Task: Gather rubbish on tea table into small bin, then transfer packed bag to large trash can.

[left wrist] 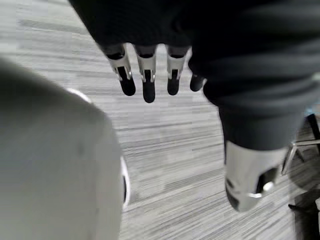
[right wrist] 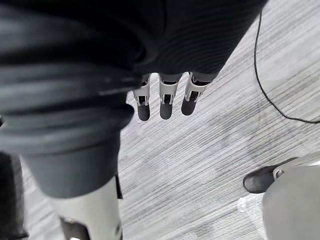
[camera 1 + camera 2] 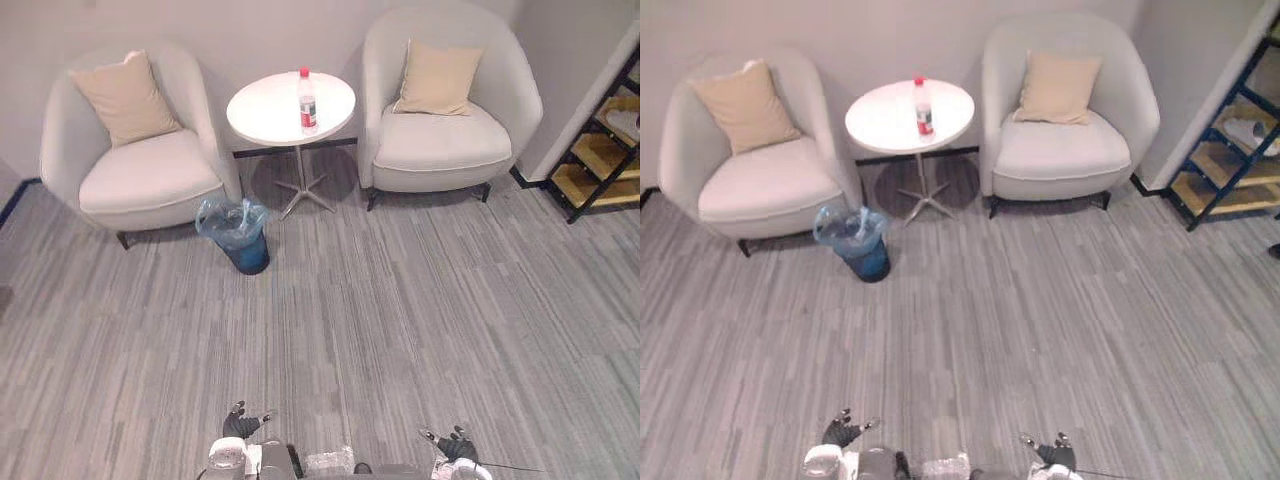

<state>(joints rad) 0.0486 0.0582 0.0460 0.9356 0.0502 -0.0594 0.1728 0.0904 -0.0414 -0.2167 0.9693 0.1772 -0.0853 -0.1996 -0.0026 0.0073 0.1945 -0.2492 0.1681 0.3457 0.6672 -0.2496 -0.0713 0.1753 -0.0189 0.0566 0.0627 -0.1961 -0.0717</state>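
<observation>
Carpet (image 3: 400, 320), grey and striped, takes most of the head views. Two pale seats against the far wall: left armchair (image 3: 140, 175) and right armchair (image 3: 440, 145), each with a tan cushion (image 3: 125, 95). Dark shelf (image 3: 600, 150) at the far right edge. Round white tea table (image 3: 262, 112) on a single leg, between the armchairs. Small bin (image 3: 243, 250), dark, lined with a blue bag (image 3: 225, 215), on the floor just in front of the left armchair's inner corner, near the table's foot. Bottle (image 3: 307, 102), clear with red cap and red label, upright on the table top toward its right side. It is the one piece of rubbish I can make out, and it is untouched.

Judged step: very start, approach phase. Nothing gathered, bag not packed. Robot stands well apart from the table, so the next move calls for walking forward until the bottle is in reach, then bringing a hand up and round it. The left side looks nearer.

Left hand (image 3: 240, 424) and right hand (image 3: 458, 444) sit low at the bottom edge, hanging by the body, pointing at the floor. Left wrist view: fingers (image 1: 146, 80) straight and loose, grasping nothing. Right wrist view: fingers (image 2: 165, 100) the same, relaxed and empty over carpet.
</observation>
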